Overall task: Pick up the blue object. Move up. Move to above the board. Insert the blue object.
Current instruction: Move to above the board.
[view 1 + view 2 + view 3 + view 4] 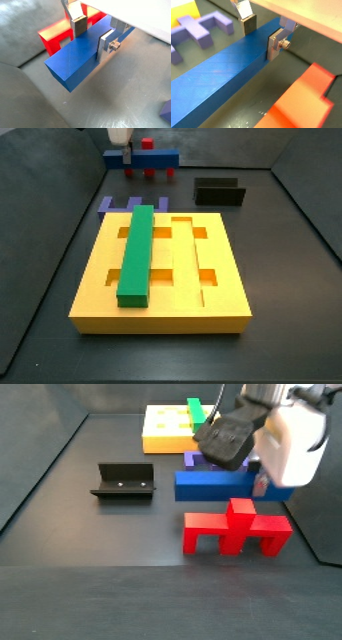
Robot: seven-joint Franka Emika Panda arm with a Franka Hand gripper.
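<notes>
1. In a side view, the large yellow-orange grooved slab, the board, fills the near middle of the dark worktop, with a long green rectangular bar already seated lengthwise in its left groove.
2. Just beyond the board's far edge lies a paler violet-blue pronged piece, and to its right stands the dark L-shaped fixture.
3. At the far end of the worktop, the deep blue long rectangular bar, the blue object, is held well apart from the board, with a red pronged block close behind it.
4. The gripper is at the blue object: in both wrist views its flat silver fingers straddle the bar across its width, one plate on each long side.
5. The jaws look narrowed to about the bar's width, pads against its sides; they are clamped.
6. In a side view the blue object appears raised off the worktop, beside the upper part of the red pronged block, so I judge it already lifted.
7. The step in hand is the pick-up. Next comes travelling towards the board's free groove.
</notes>
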